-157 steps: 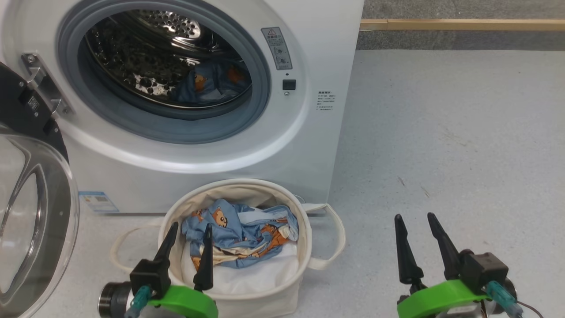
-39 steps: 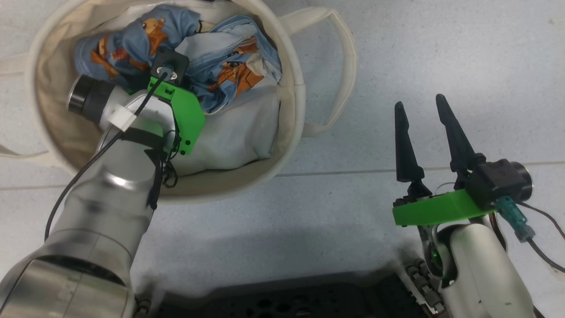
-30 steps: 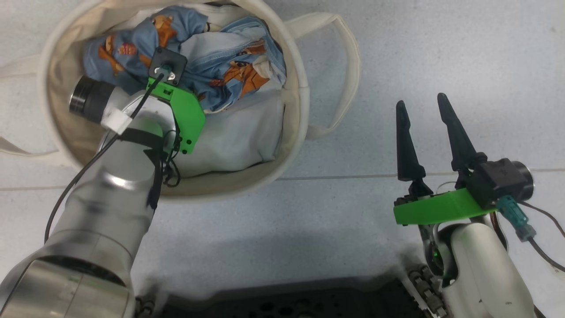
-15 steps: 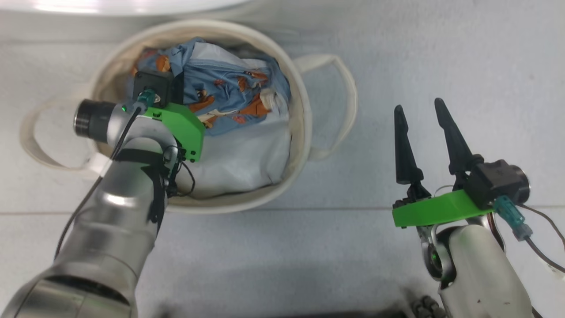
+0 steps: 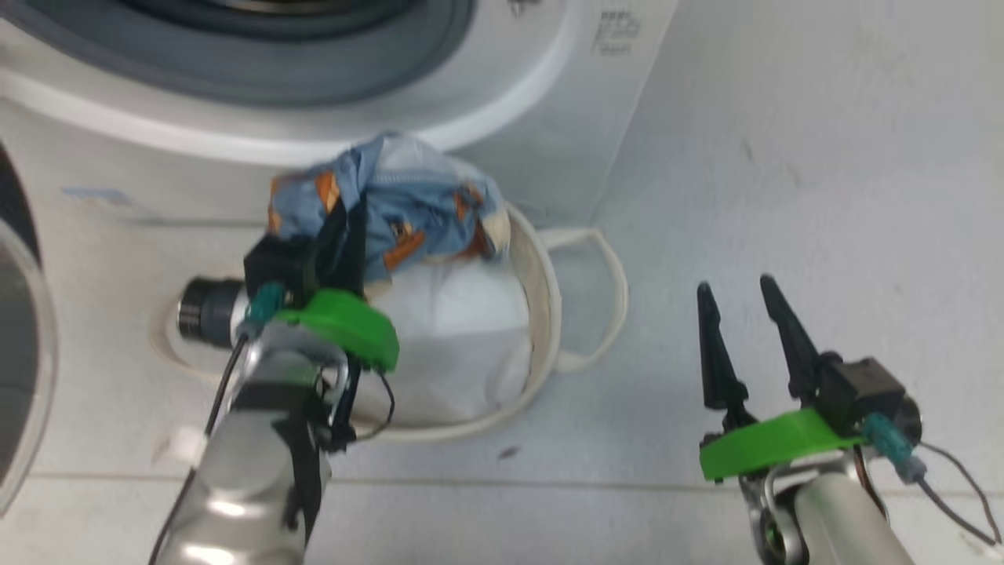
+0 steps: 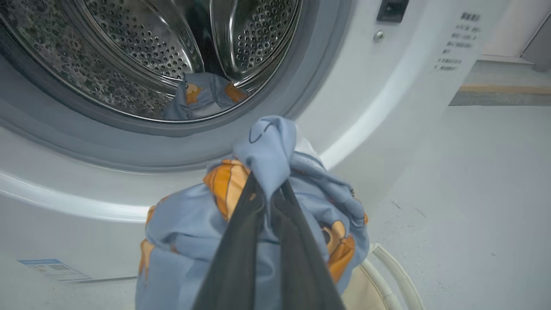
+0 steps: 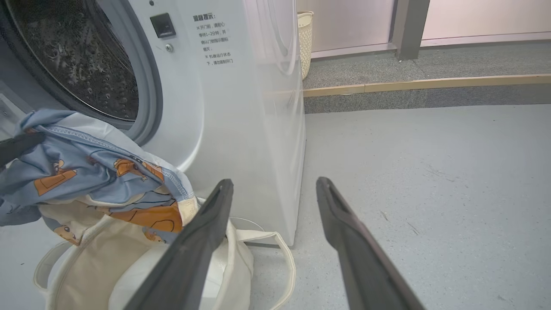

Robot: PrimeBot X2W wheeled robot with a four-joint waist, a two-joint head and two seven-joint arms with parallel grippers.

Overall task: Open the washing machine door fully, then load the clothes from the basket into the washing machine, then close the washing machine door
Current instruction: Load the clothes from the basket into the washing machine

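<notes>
Laundry room: washing machine (image 7: 258, 129), canvas basket (image 7: 86, 267)

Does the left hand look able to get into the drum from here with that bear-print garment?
Probably yes. The door is swung aside to the left, the drum stands open just ahead of the left hand, and only the garment it grips lies between them.

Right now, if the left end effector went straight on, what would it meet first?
Probably the washing machine, at the grey gasket below its open drum; depth is unclear.
</notes>
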